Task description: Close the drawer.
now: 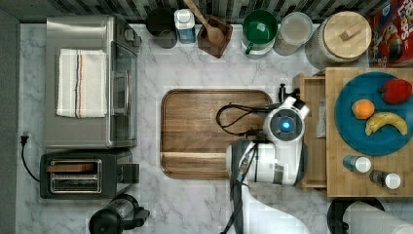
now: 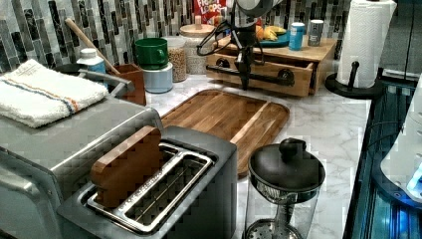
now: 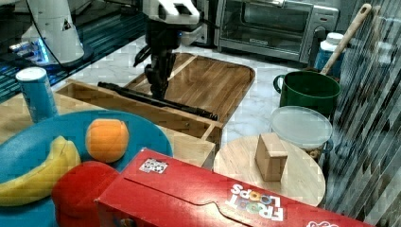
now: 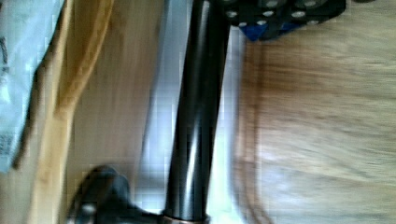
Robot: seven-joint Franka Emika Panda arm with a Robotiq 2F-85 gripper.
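The drawer [image 1: 311, 90] is a light-wood box pulled partly out from under the butcher-block top [image 1: 341, 180], toward the cutting board. A black bar handle [image 3: 179, 107] runs along its front [image 2: 278, 82]. My gripper [image 3: 158, 92] points straight down at that handle, near the middle of the bar in the left view [image 2: 244, 82]. In the wrist view the shut fingertips [image 4: 275, 16] sit just beside the handle bar [image 4: 196, 116], on the cutting board's side, holding nothing. A pale packet [image 4: 18, 70] lies inside the drawer.
A dark wooden cutting board [image 1: 214, 131] lies on the marble counter right in front of the drawer. A blue plate [image 1: 380, 141] with fruit and two shakers sit on the butcher-block top. Jars, a green mug [image 1: 259, 31] and a paper-towel roll [image 2: 366, 40] stand nearby.
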